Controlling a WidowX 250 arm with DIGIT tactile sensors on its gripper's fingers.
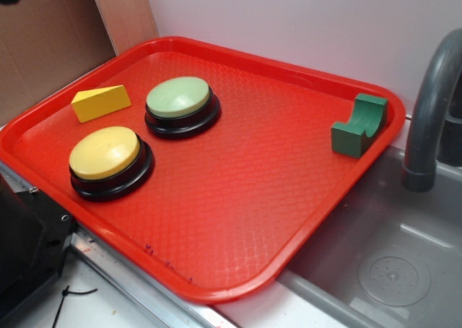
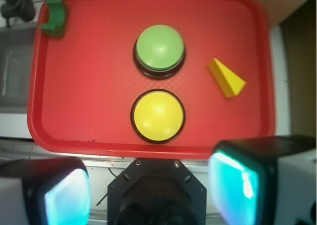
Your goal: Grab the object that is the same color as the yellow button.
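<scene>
From the wrist camera, the yellow wedge (image 2: 227, 78) lies at one o'clock from the wide-spread, empty fingers (image 2: 233, 183), right of the yellow button (image 2: 158, 116) on the red tray (image 2: 89, 86).

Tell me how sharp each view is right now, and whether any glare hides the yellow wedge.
Exterior view: evenly lit and fairly sharp, the yellow wedge casts only a soft shadow on the red tray, no glare. Wrist view: the wedge is clear, the gripper fingers are blurred with a cyan sheen, and the top-right edge is dim and brown.

A red tray (image 1: 238, 263) carries the yellow wedge (image 1: 101, 102), yellow button (image 1: 105, 154), pale green button (image 1: 178, 99) and seemingly notched dark green block (image 1: 359, 126).
</scene>
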